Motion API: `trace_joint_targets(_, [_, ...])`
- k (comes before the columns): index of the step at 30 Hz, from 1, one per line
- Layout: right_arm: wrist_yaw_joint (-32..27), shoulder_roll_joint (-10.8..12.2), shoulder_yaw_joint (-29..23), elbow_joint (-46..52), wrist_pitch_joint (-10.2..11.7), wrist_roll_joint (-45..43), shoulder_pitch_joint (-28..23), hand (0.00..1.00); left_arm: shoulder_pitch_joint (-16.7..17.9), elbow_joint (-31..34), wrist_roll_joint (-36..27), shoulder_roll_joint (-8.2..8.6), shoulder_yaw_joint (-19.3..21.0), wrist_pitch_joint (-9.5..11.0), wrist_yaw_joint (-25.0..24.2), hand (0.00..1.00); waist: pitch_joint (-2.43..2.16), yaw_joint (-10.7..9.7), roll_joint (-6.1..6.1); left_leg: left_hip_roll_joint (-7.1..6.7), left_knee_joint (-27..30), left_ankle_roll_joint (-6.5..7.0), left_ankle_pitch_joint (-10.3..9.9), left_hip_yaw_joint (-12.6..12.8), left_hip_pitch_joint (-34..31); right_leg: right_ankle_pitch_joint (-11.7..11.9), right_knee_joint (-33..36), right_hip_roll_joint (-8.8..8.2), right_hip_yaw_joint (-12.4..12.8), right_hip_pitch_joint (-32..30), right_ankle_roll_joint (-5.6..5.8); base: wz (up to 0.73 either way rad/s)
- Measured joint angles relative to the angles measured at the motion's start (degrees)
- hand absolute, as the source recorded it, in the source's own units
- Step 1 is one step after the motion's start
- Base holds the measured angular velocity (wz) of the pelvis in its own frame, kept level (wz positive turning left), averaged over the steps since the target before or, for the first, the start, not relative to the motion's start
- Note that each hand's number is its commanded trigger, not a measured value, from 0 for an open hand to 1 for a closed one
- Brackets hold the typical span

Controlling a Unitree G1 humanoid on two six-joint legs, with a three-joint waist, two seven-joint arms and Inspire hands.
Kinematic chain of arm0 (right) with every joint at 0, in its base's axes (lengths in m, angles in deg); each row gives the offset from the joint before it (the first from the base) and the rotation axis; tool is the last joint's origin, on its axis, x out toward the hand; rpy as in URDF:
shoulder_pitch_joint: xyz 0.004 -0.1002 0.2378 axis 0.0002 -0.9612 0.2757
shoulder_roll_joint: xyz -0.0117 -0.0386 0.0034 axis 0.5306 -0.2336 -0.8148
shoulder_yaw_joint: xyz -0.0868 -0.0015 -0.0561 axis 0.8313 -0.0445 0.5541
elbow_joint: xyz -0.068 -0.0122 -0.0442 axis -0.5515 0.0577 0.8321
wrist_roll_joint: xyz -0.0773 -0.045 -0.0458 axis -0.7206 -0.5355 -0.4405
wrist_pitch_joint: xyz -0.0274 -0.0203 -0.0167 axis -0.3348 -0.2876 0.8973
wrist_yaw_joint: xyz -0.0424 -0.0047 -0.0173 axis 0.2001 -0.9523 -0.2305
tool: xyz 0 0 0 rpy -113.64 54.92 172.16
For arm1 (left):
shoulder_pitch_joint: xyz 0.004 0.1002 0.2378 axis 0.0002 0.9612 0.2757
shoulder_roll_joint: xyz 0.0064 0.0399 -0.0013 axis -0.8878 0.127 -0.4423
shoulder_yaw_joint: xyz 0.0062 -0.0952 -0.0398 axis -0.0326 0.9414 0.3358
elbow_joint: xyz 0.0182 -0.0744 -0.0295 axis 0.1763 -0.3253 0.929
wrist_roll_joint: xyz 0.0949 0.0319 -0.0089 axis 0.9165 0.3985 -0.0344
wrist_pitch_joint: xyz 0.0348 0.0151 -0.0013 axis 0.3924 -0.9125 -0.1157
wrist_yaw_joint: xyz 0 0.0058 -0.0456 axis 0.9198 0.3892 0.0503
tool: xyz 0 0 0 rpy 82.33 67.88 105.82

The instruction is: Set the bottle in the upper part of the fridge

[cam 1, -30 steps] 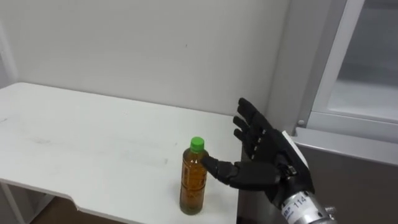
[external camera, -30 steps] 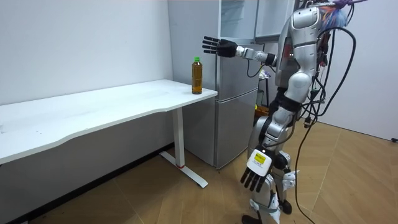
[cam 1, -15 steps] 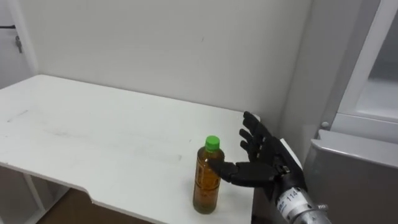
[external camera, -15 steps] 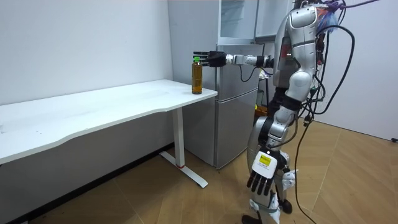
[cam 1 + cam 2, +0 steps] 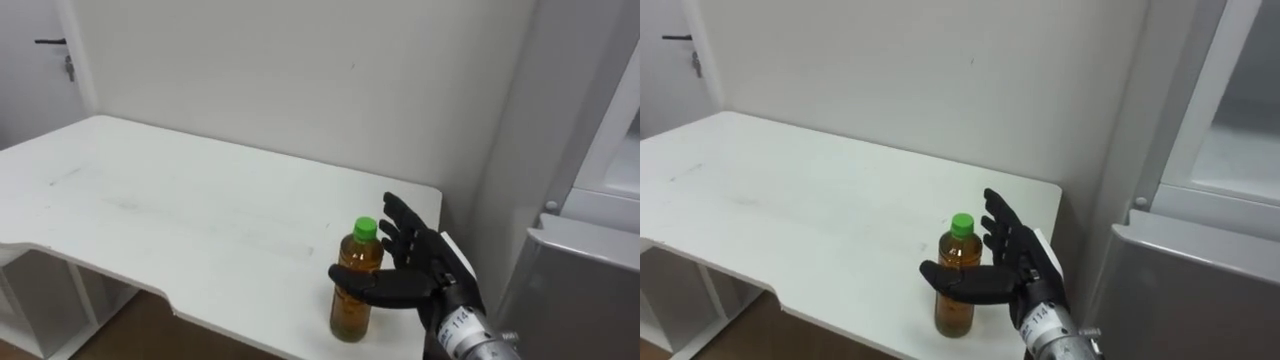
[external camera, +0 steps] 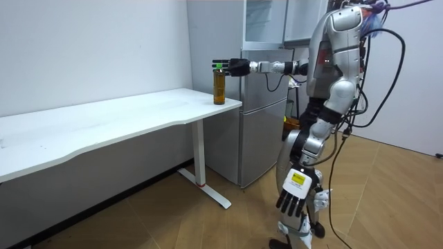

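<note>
A clear bottle of amber drink with a green cap stands upright on the white table, near its right front corner. My right hand is open at the bottle. Its thumb reaches across the front of the bottle, and its straight fingers stand just behind and to the right of the cap. In the room view the bottle and the outstretched right hand meet at the table's end. My left hand hangs open at my side.
The grey fridge stands right of the table, and in the room view its upper compartment looks open. A white wall runs behind the table. I stand on the wooden floor beside the fridge.
My right hand has come down and forward to the bottle, and the thumb now lies across its front. The eye view has shifted, so the table shows further right.
</note>
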Motion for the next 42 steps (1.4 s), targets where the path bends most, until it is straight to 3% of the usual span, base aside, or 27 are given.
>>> trace_joint_targets(8, [-1.6,0.1,0.1,0.0,0.0,0.0,0.0,0.0,-0.2,0.1,0.0,-0.16,0.0,-0.2,-0.5,0.0,0.05,1.0,-0.16,0.0,0.2,0.0,0.0,0.0,0.0,0.0,0.0,-0.04,0.0,0.1,0.0,0.0])
trace_joint_targets(13, [-1.7,0.2,0.3,-3.5,0.0,-0.7,1.1,0.0,-0.4,-0.1,0.0,-0.24,0.0,-0.3,-0.5,0.0,0.55,1.0,-0.46,-0.07,0.2,-0.02,0.0,-0.4,-0.1,0.0,0.0,-0.04,-0.1,0.2,0.01,0.03])
trace_joint_targets(17, [-1.6,0.2,0.5,-8.8,-0.1,-0.5,2.3,0.0,-0.8,-0.1,0.0,-0.16,0.1,-0.6,-0.4,0.0,0.4,1.0,-0.89,-0.24,0.3,0.02,0.1,-1.2,-0.4,0.0,0.0,-0.09,-0.6,0.1,0.02,0.09])
trace_joint_targets(26, [-2.4,0.2,0.5,-14.2,-0.5,2.5,7.3,0.0,-0.9,-0.1,0.0,-0.23,0.0,-1.4,0.4,0.0,0.53,1.0,-0.74,-1.21,0.5,0.54,0.4,-2.0,-0.4,-0.2,0.0,-0.88,-1.2,0.5,0.32,0.08])
trace_joint_targets(36, [-2.8,0.5,0.3,-16.3,-0.5,2.2,7.4,0.0,-0.5,-0.1,-0.1,0.02,0.0,-1.8,0.5,0.0,1.01,1.1,-0.05,-1.74,1.0,0.67,0.5,-3.5,-0.8,-0.4,0.1,-1.1,-1.2,1.1,0.59,0.07])
trace_joint_targets(42, [-2.9,0.4,0.4,-18.8,-0.5,2.2,7.5,0.0,0.3,-0.1,-0.1,0.09,0.0,-1.9,0.3,0.0,0.92,1.1,0.03,-1.9,1.2,0.67,0.6,-4.1,-1.2,-0.4,0.1,-1.11,-1.7,1.2,0.61,0.04])
